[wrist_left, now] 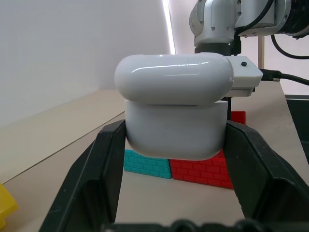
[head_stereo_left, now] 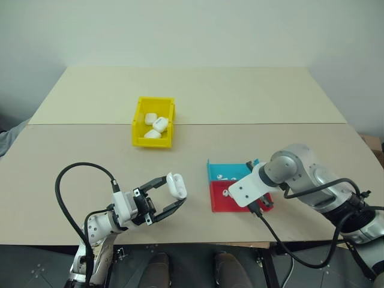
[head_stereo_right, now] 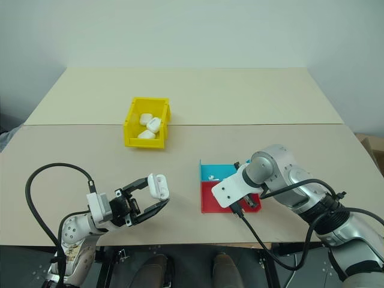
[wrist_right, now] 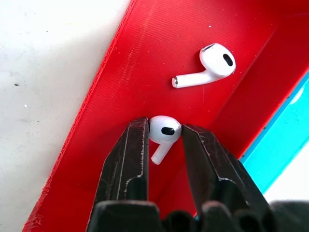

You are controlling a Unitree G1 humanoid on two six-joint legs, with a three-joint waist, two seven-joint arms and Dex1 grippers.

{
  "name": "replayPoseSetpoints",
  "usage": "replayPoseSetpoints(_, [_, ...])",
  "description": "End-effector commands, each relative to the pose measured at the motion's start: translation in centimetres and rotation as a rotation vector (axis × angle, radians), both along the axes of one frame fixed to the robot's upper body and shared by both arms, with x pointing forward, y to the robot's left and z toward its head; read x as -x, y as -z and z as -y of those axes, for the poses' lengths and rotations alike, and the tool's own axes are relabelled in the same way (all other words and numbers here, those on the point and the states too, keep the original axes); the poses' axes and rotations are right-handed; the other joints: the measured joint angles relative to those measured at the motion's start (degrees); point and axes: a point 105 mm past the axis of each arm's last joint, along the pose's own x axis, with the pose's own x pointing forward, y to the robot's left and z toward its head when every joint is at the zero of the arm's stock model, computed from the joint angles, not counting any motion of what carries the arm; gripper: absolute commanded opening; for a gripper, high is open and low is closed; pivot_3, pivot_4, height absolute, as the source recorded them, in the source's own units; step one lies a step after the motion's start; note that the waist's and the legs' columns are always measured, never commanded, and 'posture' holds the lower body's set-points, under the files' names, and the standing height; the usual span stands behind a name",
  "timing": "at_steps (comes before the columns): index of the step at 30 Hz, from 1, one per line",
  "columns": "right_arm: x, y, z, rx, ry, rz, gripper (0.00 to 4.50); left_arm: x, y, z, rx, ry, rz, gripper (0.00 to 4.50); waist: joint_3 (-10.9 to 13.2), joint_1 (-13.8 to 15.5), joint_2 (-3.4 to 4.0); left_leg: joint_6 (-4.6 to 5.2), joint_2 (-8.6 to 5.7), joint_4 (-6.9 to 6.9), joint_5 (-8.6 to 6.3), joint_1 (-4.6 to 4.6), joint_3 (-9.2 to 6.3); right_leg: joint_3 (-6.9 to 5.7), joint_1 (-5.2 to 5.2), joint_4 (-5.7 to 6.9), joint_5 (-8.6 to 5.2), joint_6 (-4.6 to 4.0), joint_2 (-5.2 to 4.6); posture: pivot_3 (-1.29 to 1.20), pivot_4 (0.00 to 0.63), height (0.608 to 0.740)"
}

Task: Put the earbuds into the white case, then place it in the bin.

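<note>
While your right gripper (wrist_right: 164,133) points down into the red tray (wrist_right: 145,53), its two fingers are pinched on one earbud (wrist_right: 163,131), whose stem hangs between them. A second earbud (wrist_right: 208,65) lies loose on the red floor just beyond, apart from the fingers. You have the tray's low wall close on one side and the blue tray (head_stereo_left: 225,171) butting against the other, so room there is tight. Another small white piece sits in the blue tray, too small to tell what it is.

Your left gripper (head_stereo_left: 171,195) is clamped on the white case (wrist_left: 176,108), held above the table (head_stereo_left: 72,150) with its lid open, well apart from both trays. Bare tabletop lies between them. Farther back, the yellow bin (head_stereo_left: 153,122) holds three white cases (head_stereo_left: 157,125).
</note>
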Motion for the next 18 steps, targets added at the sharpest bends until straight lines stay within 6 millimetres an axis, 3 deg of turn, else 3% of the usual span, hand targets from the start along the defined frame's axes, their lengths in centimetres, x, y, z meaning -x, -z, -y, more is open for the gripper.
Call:
replayPoseSetpoints(1, [-0.02,-0.86,-0.20,-0.010,-0.022,0.030,1.52,0.39,-0.87,0.31,0.004,0.013,0.034,2.74,0.00,0.00,0.00,0.00,0.00,0.00,0.00,0.00,0.00,0.00,0.00,0.00,0.00,0.00,0.00,0.00,0.150,0.740])
replayPoseSetpoints(7, [-0.03,-0.73,-0.04,0.002,-0.030,0.034,1.52,0.39,-0.91,0.37,0.008,0.012,0.039,2.74,0.00,-0.01,0.00,0.00,0.00,0.00,0.00,0.00,0.00,0.00,0.00,0.01,0.00,0.00,0.00,0.00,0.150,0.740])
replayPoseSetpoints(10, [-0.06,-0.63,0.15,0.012,-0.033,0.038,0.95,0.39,-0.90,0.36,0.008,0.010,0.037,2.74,0.00,-0.01,0.00,0.00,0.00,0.00,0.00,0.00,0.00,0.00,0.00,0.01,0.00,0.00,0.00,0.00,0.150,0.740])
replayPoseSetpoints(18, [0.40,-1.11,0.28,-0.026,-0.015,0.047,0.95,0.38,-1.16,0.49,0.023,0.018,0.047,2.74,0.00,0.01,0.00,0.00,0.00,0.00,0.00,0.02,0.00,0.00,0.01,0.00,0.00,0.00,0.00,0.00,0.150,0.740])
